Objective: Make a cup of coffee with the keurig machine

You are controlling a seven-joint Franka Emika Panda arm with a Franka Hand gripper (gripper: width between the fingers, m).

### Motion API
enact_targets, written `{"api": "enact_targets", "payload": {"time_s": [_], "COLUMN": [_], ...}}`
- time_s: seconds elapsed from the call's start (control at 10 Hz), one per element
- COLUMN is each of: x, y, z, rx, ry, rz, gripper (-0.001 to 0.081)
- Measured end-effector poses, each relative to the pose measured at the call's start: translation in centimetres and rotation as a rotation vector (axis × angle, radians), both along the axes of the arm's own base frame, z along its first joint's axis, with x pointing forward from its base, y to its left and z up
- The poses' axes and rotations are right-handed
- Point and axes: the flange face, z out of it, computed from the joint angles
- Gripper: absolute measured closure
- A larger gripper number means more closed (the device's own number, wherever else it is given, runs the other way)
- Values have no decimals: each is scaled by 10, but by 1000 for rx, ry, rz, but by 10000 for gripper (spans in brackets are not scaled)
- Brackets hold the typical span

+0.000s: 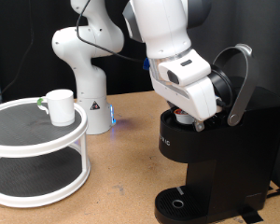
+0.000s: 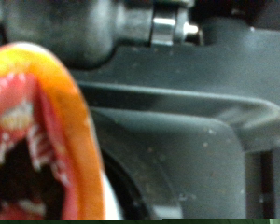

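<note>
Black machine point(image 1: 210, 149), boxy, at the exterior view's right on the wooden table point(image 1: 121, 177); silver-grey lid handle point(image 1: 241, 84) raised, so the brew chamber stands open.

White arm, end effector point(image 1: 198, 114) lowered into the open chamber mouth. Fingers hidden behind the hand; whether they are spread or closed cannot be told. Wrist view: an orange-rimmed, red-patterned pod point(image 2: 37, 131) fills one side, very close and blurred, against the dark chamber wall; a grip on it is not confirmed.

White cup point(image 1: 58, 105), handle showing, on the upper tier of a round white two-tier rack point(image 1: 37, 154) at the exterior view's left, well apart from the machine. Drip tray point(image 1: 182, 203) bears nothing.

Risks, as judged: a pod seated tilted would jam under the lid; the hand could knock the raised handle, being just beside it; brewing with the cup away from the tray would spill onto the table.

Writing: pale lettering on the machine front, partly readable as "RIG". Pod print blurred, unreadable.
</note>
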Motion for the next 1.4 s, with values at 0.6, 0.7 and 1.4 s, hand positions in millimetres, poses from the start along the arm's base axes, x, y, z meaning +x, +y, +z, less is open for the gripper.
{"api": "enact_targets", "payload": {"time_s": [0.6, 0.7, 1.4], "x": [-2, -4, -14], "y": [-11, -14, -20], "z": [21, 28, 43], "rx": [96, 107, 81], "ry": [8, 11, 96], "rz": [3, 6, 74], "gripper": [1, 1, 1]}}
